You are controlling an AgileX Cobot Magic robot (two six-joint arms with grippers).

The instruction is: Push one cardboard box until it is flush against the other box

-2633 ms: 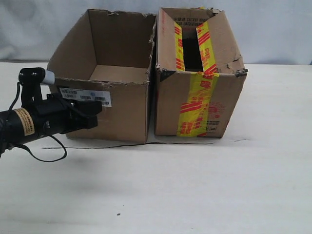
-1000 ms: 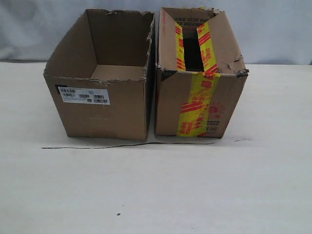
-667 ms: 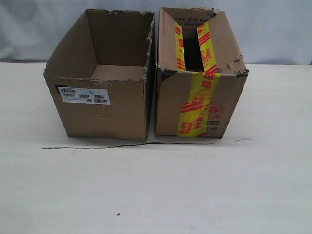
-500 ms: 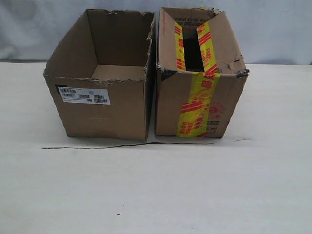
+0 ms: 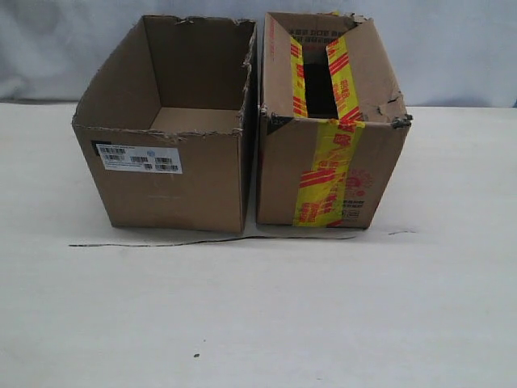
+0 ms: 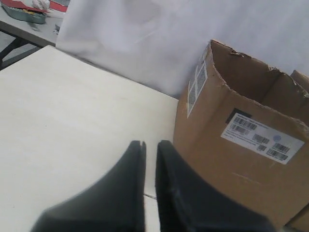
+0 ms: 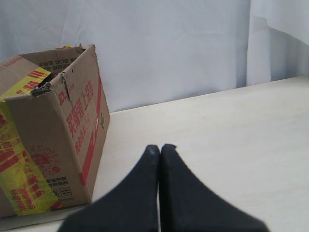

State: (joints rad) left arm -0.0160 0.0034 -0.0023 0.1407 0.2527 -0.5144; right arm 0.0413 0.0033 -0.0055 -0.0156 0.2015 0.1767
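The plain cardboard box [image 5: 174, 186], open-topped with a white barcode label, stands left of the other box [image 5: 331, 174], which carries yellow-and-red tape. Their facing walls run side by side with only a thin dark seam between them. Neither gripper shows in the exterior view. In the left wrist view my left gripper [image 6: 150, 143] hovers over the table short of the plain box [image 6: 231, 159], jaws nearly together with a narrow slit and nothing in it. My right gripper [image 7: 161, 147] is shut and empty, away from the taped box [image 7: 53, 140].
A thin dark line [image 5: 161, 242] runs along the white table in front of both boxes. A white cloth backdrop [image 5: 452, 48] hangs behind them. Another table with red items [image 6: 24, 9] stands far off in the left wrist view.
The left arm, earlier beside the plain box's front-left corner in the exterior view, has withdrawn out of that view. Both boxes have stayed put over the last second.
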